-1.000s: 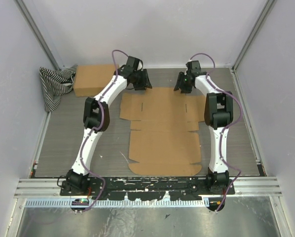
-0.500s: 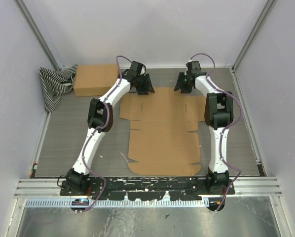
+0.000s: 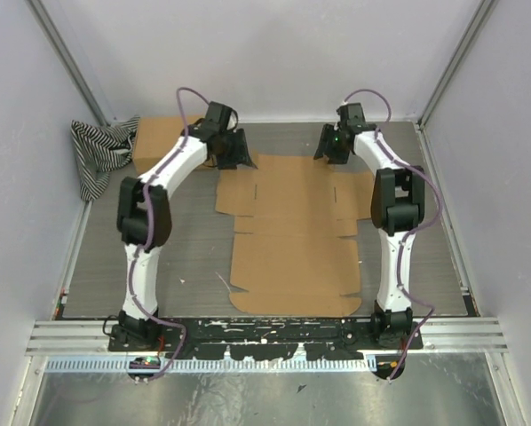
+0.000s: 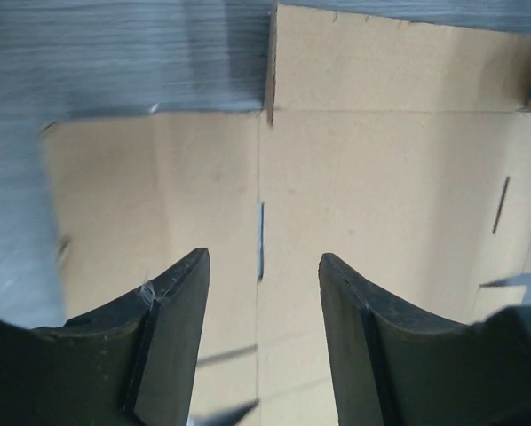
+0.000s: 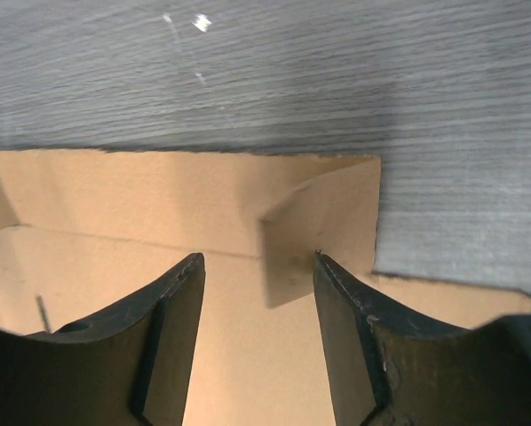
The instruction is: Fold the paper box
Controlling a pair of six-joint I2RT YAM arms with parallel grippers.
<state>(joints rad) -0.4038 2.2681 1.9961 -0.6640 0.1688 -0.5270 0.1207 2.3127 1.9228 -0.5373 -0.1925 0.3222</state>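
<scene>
The paper box (image 3: 292,235) lies as a flat brown cardboard blank in the middle of the grey table. My left gripper (image 3: 233,151) hovers at the blank's far left corner. In the left wrist view it (image 4: 264,266) is open over a crease and a slot in the cardboard (image 4: 381,177), with nothing between its fingers. My right gripper (image 3: 333,147) sits at the far right corner. In the right wrist view it (image 5: 258,266) is open too, and a small corner flap (image 5: 323,235) stands slightly raised just beyond its right finger (image 5: 354,337).
A closed brown cardboard box (image 3: 159,146) rests at the back left, with a striped black-and-white cloth (image 3: 99,153) beside it against the left wall. Grey walls enclose the table on three sides. A metal rail (image 3: 265,335) runs along the near edge.
My left arm has swung its elbow out to the left and its gripper has shifted left along the blank's far edge. Both grippers have opened a little wider. The blank has not moved.
</scene>
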